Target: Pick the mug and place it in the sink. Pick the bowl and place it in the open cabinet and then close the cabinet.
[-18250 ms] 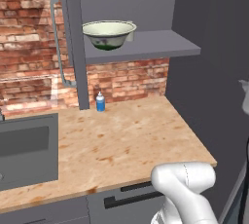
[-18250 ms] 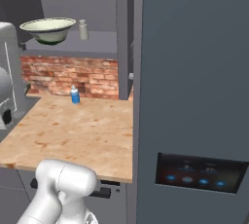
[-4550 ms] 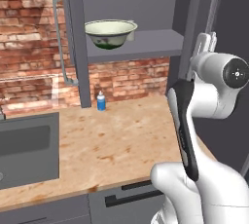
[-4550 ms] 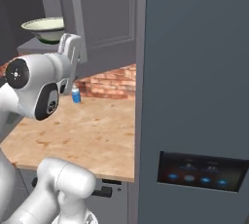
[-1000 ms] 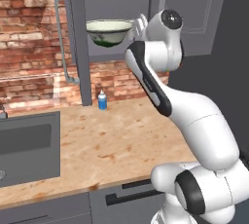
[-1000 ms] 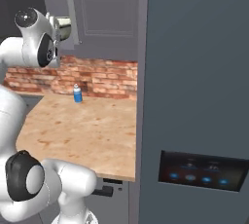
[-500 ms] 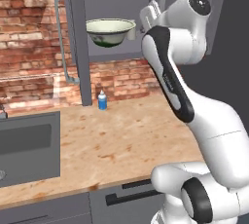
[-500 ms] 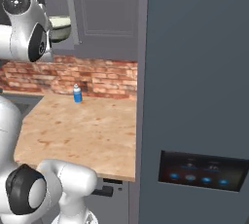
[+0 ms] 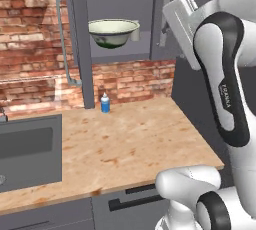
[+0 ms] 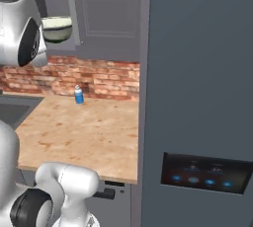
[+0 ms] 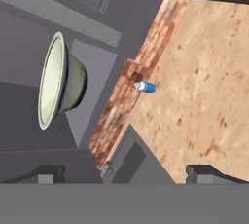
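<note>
1. The sink (image 9: 30, 144) is seen at the far left, set into the wooden counter (image 9: 130, 139) well left of the cabinet (image 9: 120, 4); no mug can be made out in it or anywhere on the counter, so the first half of the task is judged, not seen, to be dealt with.
2. The left cabinet door (image 9: 76, 39) is seen edge-on, swung out just left of the bowl (image 9: 114, 32), with its long bar handle (image 9: 62, 44) standing further left over the brick wall.
3. The bowl is found upright on the cabinet's shelf (image 9: 125, 56), inside the open cabinet, so the placing is judged complete and closing is taken as the step in hand.
4. A small blue bottle (image 9: 105, 103) is noted on the counter below the cabinet, well beneath the doors' sweep; no trouble is expected from it.
5. The right cabinet door (image 9: 187, 14) is seen just right of the bowl, shut, with its bar handle (image 9: 164, 11) near the shelf's right end.
6. The gripper (image 11: 126, 172) is held high, right of the cabinet opening, its jaws spread wide with nothing between them; the fingertips (image 11: 202, 172) are seen apart at the bottom of the hand view.
7. A flat push on the door's outer face, away from the hinge, is advised, and the door should be followed through until flush.
8. The bowl's rim is to be kept clear of the door as it closes.
</note>
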Robot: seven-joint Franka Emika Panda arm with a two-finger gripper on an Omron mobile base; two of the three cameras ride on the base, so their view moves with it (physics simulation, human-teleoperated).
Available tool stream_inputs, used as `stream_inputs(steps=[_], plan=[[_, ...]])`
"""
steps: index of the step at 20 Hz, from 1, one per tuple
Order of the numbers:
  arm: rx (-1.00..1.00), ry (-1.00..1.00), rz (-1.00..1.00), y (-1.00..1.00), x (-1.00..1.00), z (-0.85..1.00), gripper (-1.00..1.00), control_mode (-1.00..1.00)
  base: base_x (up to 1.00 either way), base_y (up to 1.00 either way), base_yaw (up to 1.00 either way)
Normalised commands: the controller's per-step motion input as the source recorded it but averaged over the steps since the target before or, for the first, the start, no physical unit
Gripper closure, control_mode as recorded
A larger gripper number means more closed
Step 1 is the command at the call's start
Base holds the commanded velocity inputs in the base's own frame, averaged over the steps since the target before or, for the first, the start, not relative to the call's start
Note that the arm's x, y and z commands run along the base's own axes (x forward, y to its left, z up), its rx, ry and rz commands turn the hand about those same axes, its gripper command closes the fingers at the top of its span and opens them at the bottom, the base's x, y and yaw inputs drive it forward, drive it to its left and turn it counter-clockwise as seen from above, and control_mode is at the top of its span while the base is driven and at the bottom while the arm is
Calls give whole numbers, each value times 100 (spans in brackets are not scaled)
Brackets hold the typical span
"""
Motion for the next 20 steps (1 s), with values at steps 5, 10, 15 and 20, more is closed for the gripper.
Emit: stream_inputs(steps=[5, 10, 15, 20], plan=[[-14, -7, 24, -3, -100, -30, -100, -100, 0, 0, 0], [-28, -28, 25, 21, -100, -81, -100, -100, 0, 0, 0], [-30, -37, 22, 5, -100, -25, -100, -100, 0, 0, 0], [-38, -50, 5, 25, -97, -6, -100, -100, 0, 0, 0]])
